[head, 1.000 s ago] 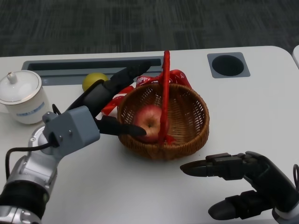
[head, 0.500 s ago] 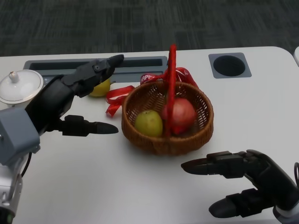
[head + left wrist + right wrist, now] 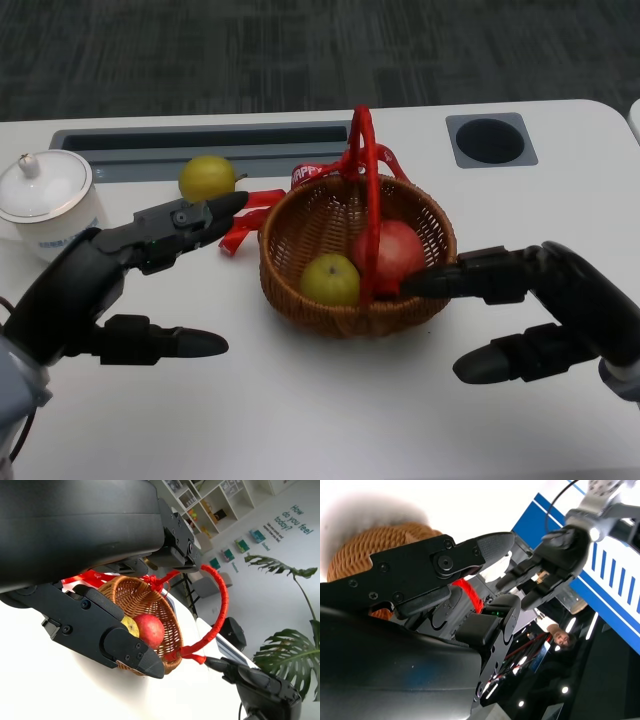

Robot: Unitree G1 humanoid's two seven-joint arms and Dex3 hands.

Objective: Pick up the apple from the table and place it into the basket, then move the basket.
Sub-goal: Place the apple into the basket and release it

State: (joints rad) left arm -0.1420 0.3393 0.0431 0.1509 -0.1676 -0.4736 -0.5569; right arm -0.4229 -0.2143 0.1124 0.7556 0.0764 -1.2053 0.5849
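So at this point the red apple (image 3: pixel 391 252) was already sitting inside the wicker basket (image 3: pixel 300 232), right next to a smaller yellow-green fruit (image 3: pixel 330 279), which means the step in hand was really the basket move. The right hand (image 3: pixel 545 310) was up against the basket's near-right side, fingers (image 3: pixel 470 279) spread apart and holding nothing, with the upper one reaching the rim; I couldn't tell if it was actually touching. The left hand (image 3: pixel 105 285) hung off the basket's left side, well apart from it, also splayed and empty. If I were doing this, I'd go for the red handle (image 3: pixel 361 160) that arches upright over the middle, or else get a finger inside and one outside the rim, because a one-sided shove on a light wicker thing would probably just tip it and roll the fruit out. Keeping it level and low over the white counter (image 3: pixel 300 400) seemed the safe call. Stuff to avoid on the basket's left: a yellow fruit (image 3: pixel 206 177) just past the red ribbon (image 3: pixel 245 215), and further out a lidded white cup (image 3: pixel 45 200). The ribbon trailing from the handle could snag too, so I'd have moved slowly.
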